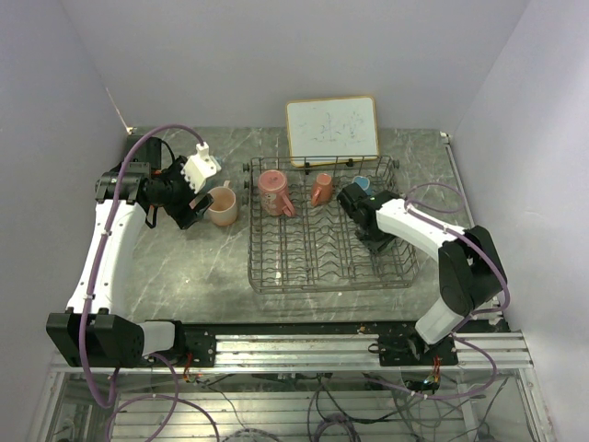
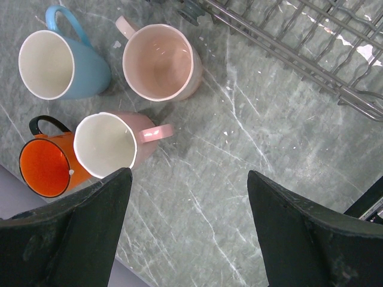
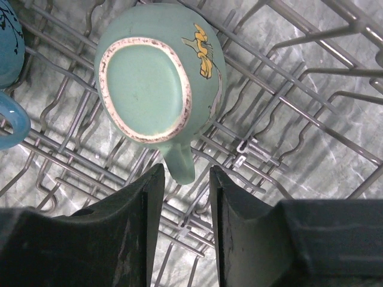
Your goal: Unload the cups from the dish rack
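Note:
The grey wire dish rack (image 1: pixel 327 267) stands mid-table. It holds a pink mug (image 1: pixel 273 191), a peach-orange mug (image 1: pixel 321 189) and a light blue mug (image 1: pixel 362 184). In the right wrist view a teal mug (image 3: pixel 157 81) lies bottom-up on the tines (image 3: pixel 299 89). My right gripper (image 3: pixel 185 170) is open, and the tip of the mug's handle lies between its fingertips. My left gripper (image 2: pixel 188 179) is open and empty above bare table. Beside it stand a light blue mug (image 2: pixel 60 63), a peach mug (image 2: pixel 160 61), a pink mug (image 2: pixel 111 143) and an orange-red mug (image 2: pixel 45 167).
A wood-framed whiteboard (image 1: pixel 331 129) leans behind the rack. The rack's corner (image 2: pixel 311 48) is to the right of the left gripper. A second blue mug (image 3: pixel 9 60) sits at the left edge of the right wrist view. Walls close in the table on three sides.

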You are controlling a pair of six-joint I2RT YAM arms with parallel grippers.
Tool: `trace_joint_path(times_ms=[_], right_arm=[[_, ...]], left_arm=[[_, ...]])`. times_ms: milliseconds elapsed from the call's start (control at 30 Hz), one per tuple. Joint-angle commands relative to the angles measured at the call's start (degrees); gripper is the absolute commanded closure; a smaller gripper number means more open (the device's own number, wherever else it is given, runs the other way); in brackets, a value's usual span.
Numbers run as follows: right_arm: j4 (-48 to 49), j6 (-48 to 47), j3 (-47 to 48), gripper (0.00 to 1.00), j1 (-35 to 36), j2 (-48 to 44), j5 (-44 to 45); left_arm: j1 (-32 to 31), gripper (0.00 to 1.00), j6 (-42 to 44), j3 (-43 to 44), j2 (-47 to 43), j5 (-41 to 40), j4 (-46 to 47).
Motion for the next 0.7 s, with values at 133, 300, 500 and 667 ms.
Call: trace_joint_path(times_ms=[133,300,500,667], right_arm=[[3.17,-5.00,-1.67,0.58,-1.52,0.96,0.54],[4.22,-6.51,-0.80,0.56,-1.52,2.80,-0.79],[3.57,-6.39,-0.38,0.66,-1.50,3.20,-0.66],[4.50,-7.09,-0.84,0.92,-1.63,0.85,-0.46]], left_arm=[[0.42,0.11,0.52,2.41,-1.36,1.54,-1.87],[0.45,0.11,0.16,3.06,-1.26,1.94,-2.15],[0.43,0.08,0.46,1.58,-2.44,2.16,-2.20],[0.42,0.01,0.15,1.05,-2.97,2.45,-2.17]])
